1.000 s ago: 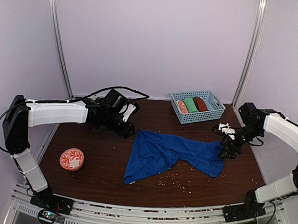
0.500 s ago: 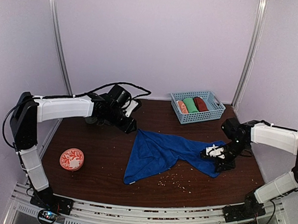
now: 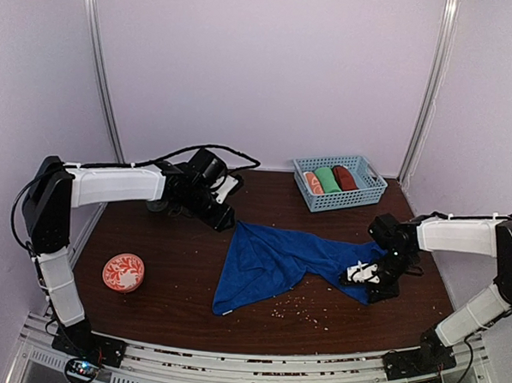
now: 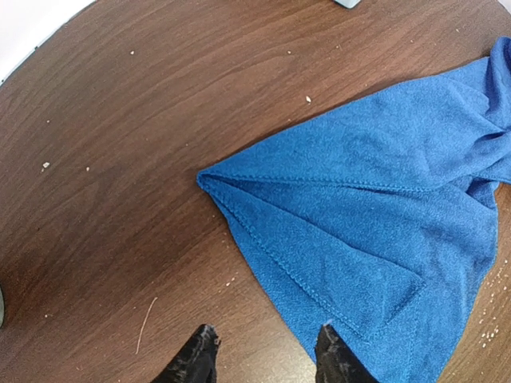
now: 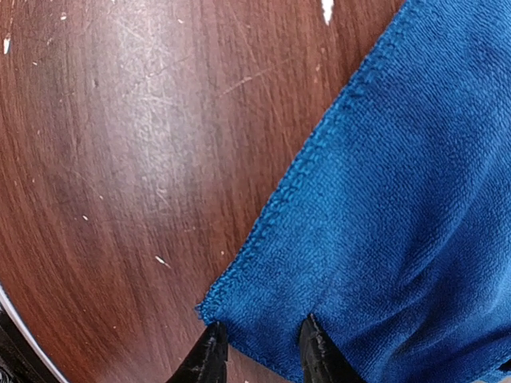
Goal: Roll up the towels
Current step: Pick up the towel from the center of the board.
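The blue towel (image 3: 295, 262) lies crumpled and unrolled on the tabletop (image 3: 175, 256), between the two hands. The right hand (image 5: 263, 355) is down at its right corner, fingertips (image 5: 209, 355) close together with the hemmed corner between them; whether they pinch the cloth I cannot tell. The left hand (image 4: 267, 363) hovers by the far-left corner, fingers apart and empty, the cloth spreading ahead and to its right. The rust towel (image 3: 344, 176) sits rolled in the basket (image 3: 350, 202), well beyond the right hand.
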